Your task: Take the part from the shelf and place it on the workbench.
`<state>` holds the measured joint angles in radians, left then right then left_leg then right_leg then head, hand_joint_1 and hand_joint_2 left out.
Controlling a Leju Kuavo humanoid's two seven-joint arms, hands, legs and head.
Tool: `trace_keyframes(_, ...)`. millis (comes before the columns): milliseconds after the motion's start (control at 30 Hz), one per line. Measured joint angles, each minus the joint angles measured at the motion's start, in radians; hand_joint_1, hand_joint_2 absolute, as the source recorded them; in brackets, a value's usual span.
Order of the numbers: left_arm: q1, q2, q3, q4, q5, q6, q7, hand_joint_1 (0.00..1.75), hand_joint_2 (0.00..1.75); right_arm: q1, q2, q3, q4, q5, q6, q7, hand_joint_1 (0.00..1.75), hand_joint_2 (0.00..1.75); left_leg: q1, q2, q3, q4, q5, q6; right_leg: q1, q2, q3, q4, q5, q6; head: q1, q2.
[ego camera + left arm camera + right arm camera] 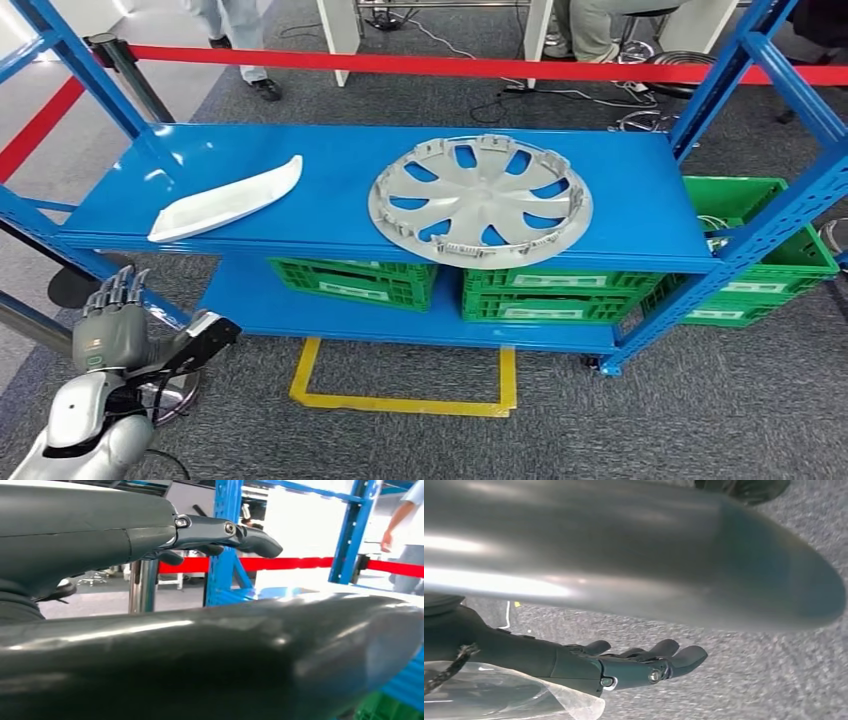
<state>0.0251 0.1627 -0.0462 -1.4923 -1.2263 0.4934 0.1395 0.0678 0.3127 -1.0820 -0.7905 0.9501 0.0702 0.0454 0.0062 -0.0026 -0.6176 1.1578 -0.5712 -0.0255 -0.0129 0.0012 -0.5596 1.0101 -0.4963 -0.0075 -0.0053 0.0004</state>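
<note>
Nothing picked yet on my end. Both candidate parts sit untouched on the top deck of the blue shelf (pixel 620 180): the grey wheel cover (pixel 480 200) flat near the middle, the white curved trim piece (pixel 228 199) well to its left. Task doesn't say which one counts as "the part", so I can't tell. Worktop isn't in my feed, so the whole job is left: reach, grasp, lift, carry, set down.

Left hand (pixel 112 322) is up at the lower left, below the shelf's top deck and short of its front edge, well apart from both parts. Fingers (pixel 122 288) extended and spread, pointing up, holding nothing. Left wrist view agrees: fingers out straight, empty, shelf upright (pixel 226 545) and red barrier tape (pixel 290 563) beyond them.

Right hand (pixel 634 666) hangs low over grey carpet (pixel 774 680), fingers loosely extended and apart, nothing in it.

My read: the left arm is staging for a reach, nearest the trim piece. Green crates (pixel 450 288) on the lower deck, not involved.
</note>
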Motion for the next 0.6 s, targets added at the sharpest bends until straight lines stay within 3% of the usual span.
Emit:
trace_keyframes(67,0.003,0.000,0.000,0.000,0.000,0.000,0.000,0.00,0.00,0.000,0.002,-0.001,-0.001,0.000,0.001,0.000,0.00,0.00,0.002,0.000,-0.069,0.126,-0.038,-0.004,0.000,0.000,0.007,0.000,-0.006,-0.005,-0.001,0.000)
trace_keyframes(100,0.004,0.000,0.000,0.000,0.000,0.000,0.000,0.00,0.00,0.000,0.002,-0.001,-0.001,0.000,0.001,0.000,0.00,0.00,0.003,0.000,-0.084,0.145,-0.028,-0.004,0.000,0.001,0.011,0.000,-0.009,-0.005,-0.001,0.000)
trace_keyframes(133,0.005,0.000,0.000,0.000,0.000,0.000,0.000,0.00,0.00,0.001,0.002,-0.002,-0.002,0.000,0.001,0.000,0.00,0.00,0.003,0.000,-0.079,0.121,0.002,-0.002,0.001,0.001,0.017,0.000,-0.013,-0.004,-0.001,0.000)
trace_keyframes(200,0.004,0.000,0.000,0.000,0.000,-0.001,0.000,0.00,0.00,0.001,0.003,-0.003,-0.003,0.000,0.002,0.000,0.00,0.00,0.003,0.000,-0.026,-0.008,0.086,0.005,0.001,0.002,0.028,0.000,-0.022,0.001,0.000,0.000)
trace_keyframes(233,0.003,0.001,0.000,0.000,0.000,-0.001,0.000,0.00,0.00,0.001,0.004,-0.003,-0.003,0.001,0.002,0.000,0.00,0.00,0.001,0.000,0.001,-0.071,0.110,0.010,0.003,0.004,0.031,0.000,-0.027,0.006,0.000,0.000)
trace_keyframes(300,0.001,0.001,0.000,0.000,0.000,-0.001,0.000,0.00,0.00,0.000,0.006,-0.003,-0.006,0.001,0.004,0.000,0.00,0.00,-0.003,0.000,0.026,-0.131,0.117,0.017,0.005,0.004,0.031,-0.001,-0.032,0.016,0.000,0.000)
trace_keyframes(400,0.001,0.001,0.000,0.000,0.000,-0.002,0.000,0.00,0.00,-0.001,0.009,-0.003,-0.011,0.002,0.008,0.001,0.00,0.00,-0.002,-0.001,0.032,-0.147,0.113,0.030,0.004,0.001,0.033,-0.001,-0.040,0.033,0.002,0.000)
trace_keyframes(467,0.000,0.001,0.001,0.000,0.000,-0.002,0.000,0.00,0.00,-0.002,0.009,-0.004,-0.016,0.003,0.010,0.002,0.00,0.00,0.002,0.000,0.041,-0.155,0.113,0.041,0.004,0.000,0.002,0.061,-0.073,0.042,0.005,0.000)
trace_keyframes(533,-0.001,0.000,0.001,0.000,0.000,-0.002,0.000,0.00,0.00,-0.002,0.009,-0.004,-0.018,0.003,0.011,0.002,0.00,0.00,0.001,0.001,0.043,-0.155,0.109,0.048,0.003,0.000,-0.074,0.197,-0.126,0.047,0.007,0.000)
trace_keyframes(567,0.000,0.000,0.000,0.000,0.000,-0.002,0.000,0.00,0.00,0.000,0.010,-0.004,-0.018,0.003,0.011,0.002,0.00,0.00,-0.001,0.001,0.045,-0.155,0.107,0.050,0.003,0.000,-0.112,0.257,-0.140,0.048,0.007,0.000)
trace_keyframes(600,0.001,-0.001,0.000,0.000,0.000,-0.002,0.000,0.00,0.00,0.001,0.010,-0.005,-0.018,0.003,0.011,0.003,0.00,0.00,-0.002,0.000,0.047,-0.155,0.104,0.051,0.003,0.000,-0.138,0.286,-0.136,0.048,0.007,0.000)
